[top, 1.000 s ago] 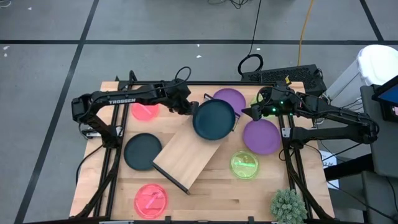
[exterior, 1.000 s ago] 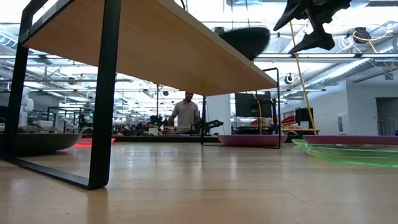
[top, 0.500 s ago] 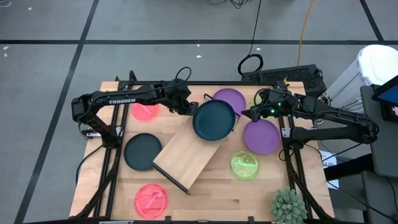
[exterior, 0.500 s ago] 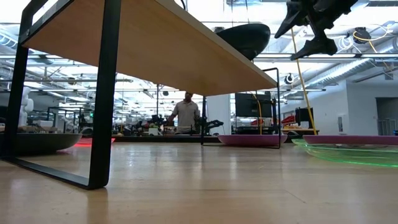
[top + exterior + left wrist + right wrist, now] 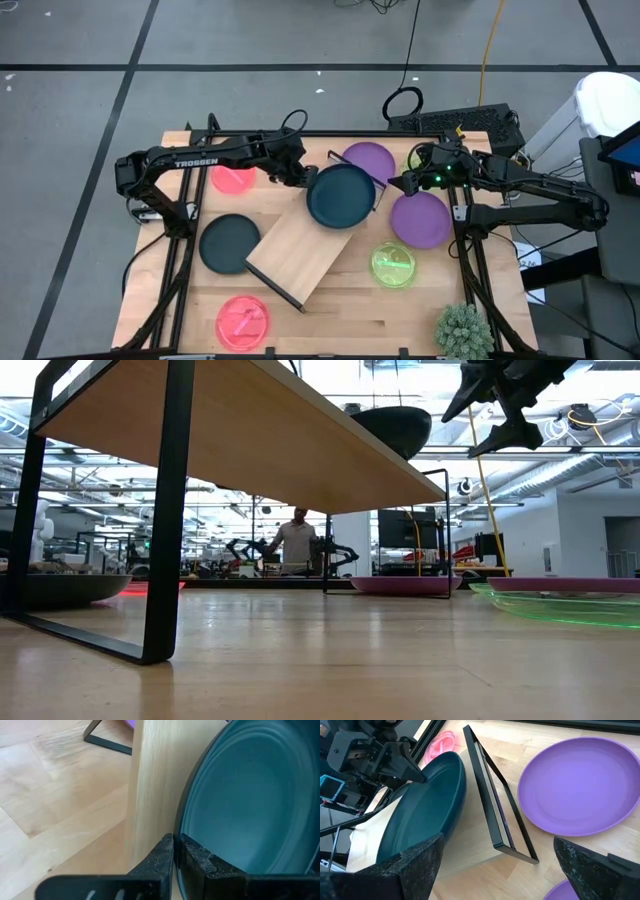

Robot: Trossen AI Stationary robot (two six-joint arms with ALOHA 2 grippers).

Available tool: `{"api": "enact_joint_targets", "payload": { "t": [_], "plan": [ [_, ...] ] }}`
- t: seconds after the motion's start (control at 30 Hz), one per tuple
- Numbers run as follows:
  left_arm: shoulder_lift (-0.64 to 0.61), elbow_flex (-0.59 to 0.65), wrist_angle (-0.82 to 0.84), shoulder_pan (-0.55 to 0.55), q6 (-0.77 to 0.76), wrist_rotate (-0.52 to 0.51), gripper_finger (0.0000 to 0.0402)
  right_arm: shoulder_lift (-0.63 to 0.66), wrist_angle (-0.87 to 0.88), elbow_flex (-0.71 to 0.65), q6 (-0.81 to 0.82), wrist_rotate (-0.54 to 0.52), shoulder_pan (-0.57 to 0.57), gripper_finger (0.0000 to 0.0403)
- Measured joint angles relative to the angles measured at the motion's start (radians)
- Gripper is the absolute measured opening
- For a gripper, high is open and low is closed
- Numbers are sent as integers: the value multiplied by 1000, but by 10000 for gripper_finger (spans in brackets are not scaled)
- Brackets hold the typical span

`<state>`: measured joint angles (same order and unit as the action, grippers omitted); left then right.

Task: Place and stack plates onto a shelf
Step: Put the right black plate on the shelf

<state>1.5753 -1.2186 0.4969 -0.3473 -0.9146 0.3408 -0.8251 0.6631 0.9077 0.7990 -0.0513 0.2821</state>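
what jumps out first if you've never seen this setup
The dark teal plate that the left gripper pinches by its rim, over the far end of the wooden shelf lying slantwise mid-table. Then the bright plates scattered around it, and the right gripper open just beyond the plate.

Teal plate [image 5: 422, 812] on shelf [image 5: 490, 832] w/ left claw [image 5: 412, 770] pinching rim, purple plate [image 5: 580, 787] beside.
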Motion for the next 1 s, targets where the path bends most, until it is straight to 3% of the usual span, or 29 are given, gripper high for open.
{"api": "enact_joint_targets", "payload": {
  "t": [0.27, 0.57, 1.0],
  "plan": [
    [-1, 0, 0, 0, 18, -27, 32, 0, 0, 0, -3, 0, 0, 356],
    [-2, -1, 0, -2, 21, -32, 91, 0, 0, 0, -3, -1, 0, 356],
    [-12, -1, 5, -17, 18, -34, 95, 0, 0, 0, 0, -1, 0, 356]
  ]
}}
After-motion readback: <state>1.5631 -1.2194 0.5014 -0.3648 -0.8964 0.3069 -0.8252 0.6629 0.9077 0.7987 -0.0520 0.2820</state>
